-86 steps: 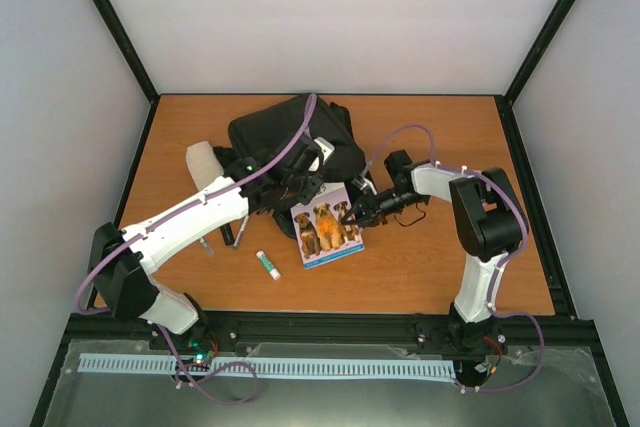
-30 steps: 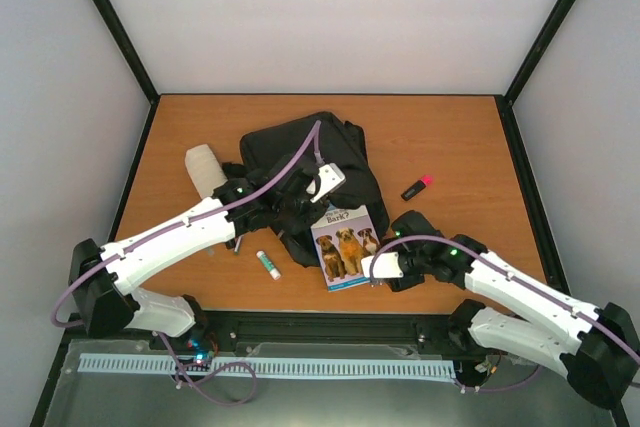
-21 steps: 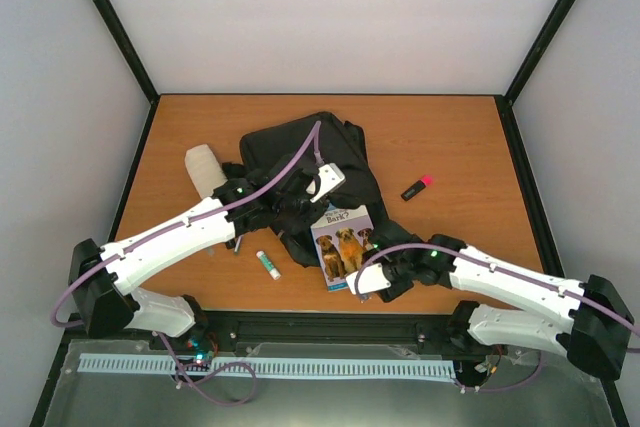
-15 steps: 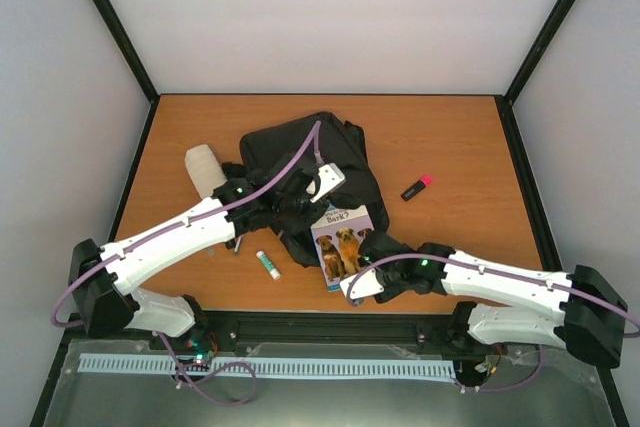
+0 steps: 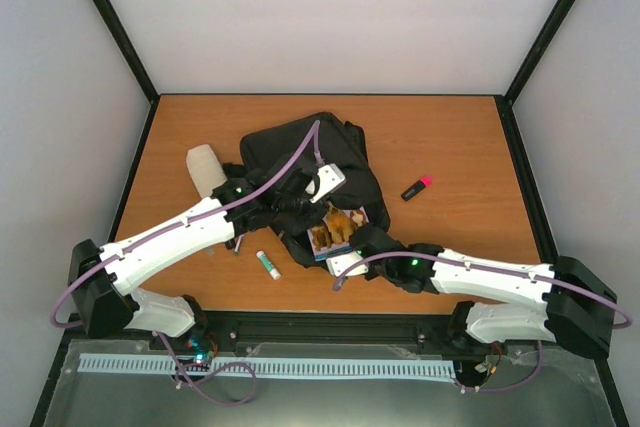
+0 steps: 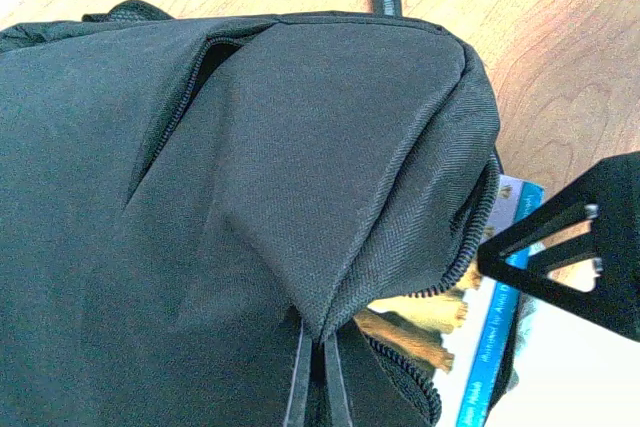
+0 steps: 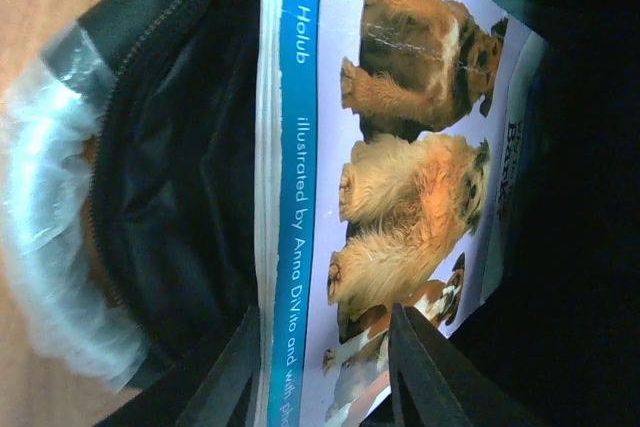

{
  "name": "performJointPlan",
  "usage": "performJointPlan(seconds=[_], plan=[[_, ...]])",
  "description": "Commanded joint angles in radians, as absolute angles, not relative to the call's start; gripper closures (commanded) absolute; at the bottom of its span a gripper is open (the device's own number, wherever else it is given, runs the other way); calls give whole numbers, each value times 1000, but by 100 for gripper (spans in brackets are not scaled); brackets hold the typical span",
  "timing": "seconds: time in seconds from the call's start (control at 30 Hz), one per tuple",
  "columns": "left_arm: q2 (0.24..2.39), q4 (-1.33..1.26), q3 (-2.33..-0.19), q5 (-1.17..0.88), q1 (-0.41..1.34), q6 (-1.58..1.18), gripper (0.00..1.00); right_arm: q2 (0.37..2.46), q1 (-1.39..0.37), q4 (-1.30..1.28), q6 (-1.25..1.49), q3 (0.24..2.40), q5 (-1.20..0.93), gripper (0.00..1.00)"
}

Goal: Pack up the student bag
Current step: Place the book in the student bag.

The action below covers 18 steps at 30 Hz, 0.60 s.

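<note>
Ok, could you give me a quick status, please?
Left gripper shut on student bag flap. Right gripper open against book, which sits partly inside. No blockage seen.

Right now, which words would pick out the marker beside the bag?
Find the big black bag in the table's middle. On the bare wood to its right lies a short marker. Only it has a black body and pink end.

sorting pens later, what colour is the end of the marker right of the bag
Pink; marker beside the bag, clearest in the top view.
</note>
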<state>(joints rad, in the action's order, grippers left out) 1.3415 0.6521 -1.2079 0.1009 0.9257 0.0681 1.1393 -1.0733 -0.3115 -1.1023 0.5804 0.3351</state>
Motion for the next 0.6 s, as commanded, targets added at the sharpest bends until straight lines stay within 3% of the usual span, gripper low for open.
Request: performJointPlan(seconds=[0.0, 0.17, 0.57], plan=[[1307, 596, -1266, 56, 931, 77, 99, 1206, -1081, -149, -1164, 565, 394, 64], [1307, 596, -1262, 52, 931, 83, 99, 1300, -1073, -9, -1236, 553, 437, 74], [1311, 604, -1265, 23, 930, 89, 99, 1391, -989, 186, -1403, 550, 366, 83]])
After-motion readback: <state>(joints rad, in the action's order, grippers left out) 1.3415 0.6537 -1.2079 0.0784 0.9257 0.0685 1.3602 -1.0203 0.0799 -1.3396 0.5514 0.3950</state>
